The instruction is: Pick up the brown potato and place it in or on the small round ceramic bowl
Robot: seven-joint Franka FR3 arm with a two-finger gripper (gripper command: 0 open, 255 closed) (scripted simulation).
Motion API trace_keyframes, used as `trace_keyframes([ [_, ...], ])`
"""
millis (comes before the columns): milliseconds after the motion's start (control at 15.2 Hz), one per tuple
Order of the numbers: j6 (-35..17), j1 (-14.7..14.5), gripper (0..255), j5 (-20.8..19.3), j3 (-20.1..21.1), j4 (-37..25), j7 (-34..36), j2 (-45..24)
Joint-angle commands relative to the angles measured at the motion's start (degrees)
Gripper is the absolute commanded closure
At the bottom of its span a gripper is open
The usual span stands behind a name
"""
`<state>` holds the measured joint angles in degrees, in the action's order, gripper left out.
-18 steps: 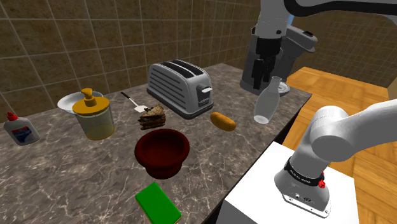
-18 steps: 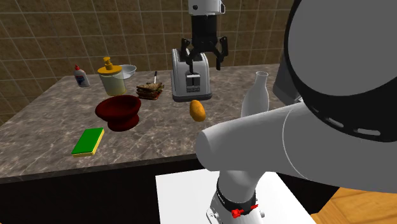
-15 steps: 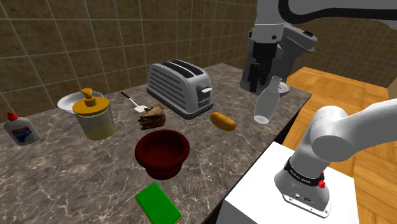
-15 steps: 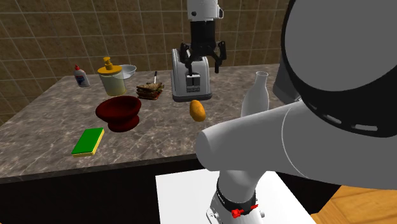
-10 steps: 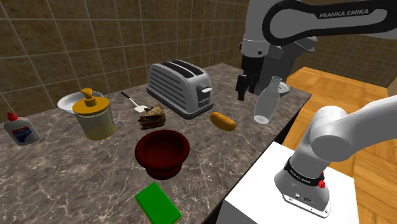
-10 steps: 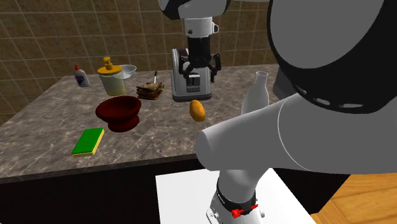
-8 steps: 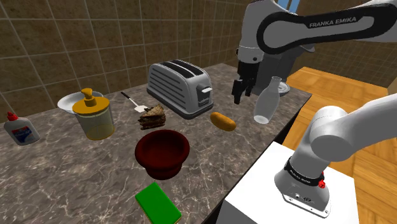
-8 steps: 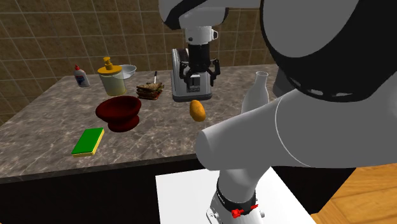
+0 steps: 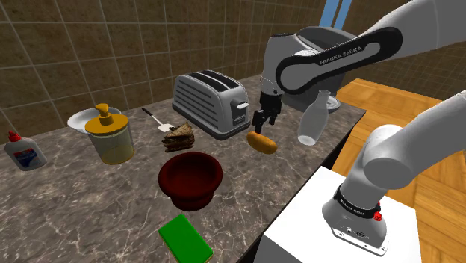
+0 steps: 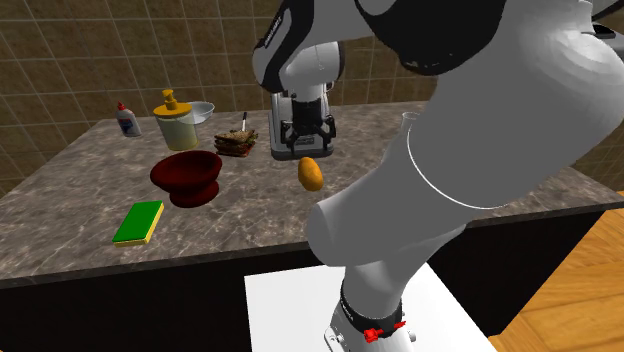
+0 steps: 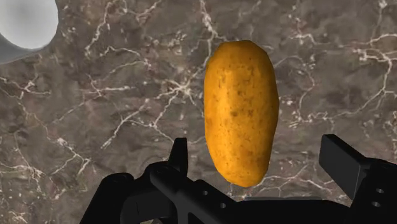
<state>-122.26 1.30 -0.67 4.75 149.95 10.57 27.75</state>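
The potato (image 9: 261,142) (image 11: 240,111) lies on the marble bench (image 9: 89,202) just beside the lever end of the toaster (image 9: 211,103), on its long side. The pincer (image 9: 263,122) (image 11: 261,167) hangs close above it with its fingers (image 11: 179,156) apart, one on each side of the potato's narrow width, and neither touches it. The potato sits nearer to one finger than to the other. I judge that this finger can meet it first on closing and push or roll it over the smooth stone, so the hold becomes crooked or the potato slips out. If the pincer closes too high, the rounded skin can squeeze out downward. The dark red bowl (image 9: 190,179), probably the target, stands well apart from the toaster, so a weak hold can drop the potato on the way.
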Motion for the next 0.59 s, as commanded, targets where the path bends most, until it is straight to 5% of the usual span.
trace_keyframes([
  [0,-5.81,0.61,0,-0.8,0.39,0.32,1.0,-4.33],
  [528,-15.06,1.48,0,-2.22,0.78,2.01,2.33,-11.21],
])
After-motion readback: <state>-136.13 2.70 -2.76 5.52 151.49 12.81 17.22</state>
